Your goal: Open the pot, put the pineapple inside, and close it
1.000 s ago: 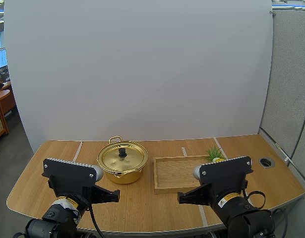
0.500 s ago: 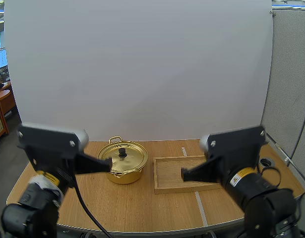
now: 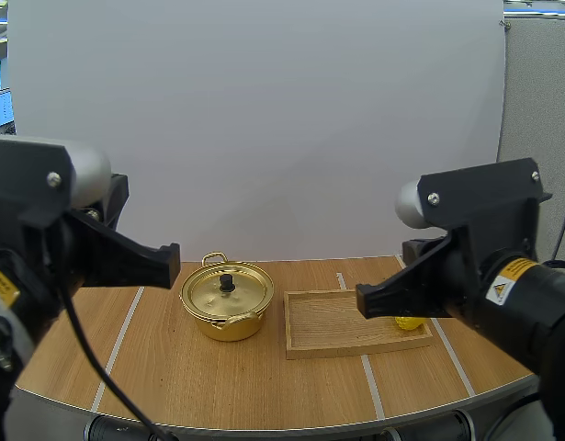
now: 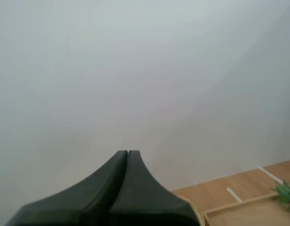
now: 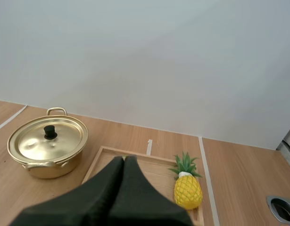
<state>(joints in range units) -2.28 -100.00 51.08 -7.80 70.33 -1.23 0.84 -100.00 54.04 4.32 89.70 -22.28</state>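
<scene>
- The left gripper (image 4: pixel 127 152) is fully closed and holds nothing. Its two black fingers press together into one dark wedge, raised in the air on the left side of the tabletop (image 3: pixel 218 377).
- The right gripper (image 5: pixel 123 159) is also closed and empty, held in the air and touching nothing, pointing toward the tray (image 5: pixel 156 165).
- The pot (image 3: pixel 227 299) is round, shiny gold metal with two loop handles. It sits left of centre near the back edge, with the lid (image 3: pixel 225 290) on, topped by a small black knob (image 3: pixel 227 281).
- The tray is shallow, rectangular, pale wood, just right of the pot.
- The pineapple (image 5: pixel 187 190) is small, yellow and bumpy with a spiky green crown, and rests at the tray's right end.
- A yellow warning sticker (image 3: pixel 499 290) on the right arm has wording too small to read.
</scene>
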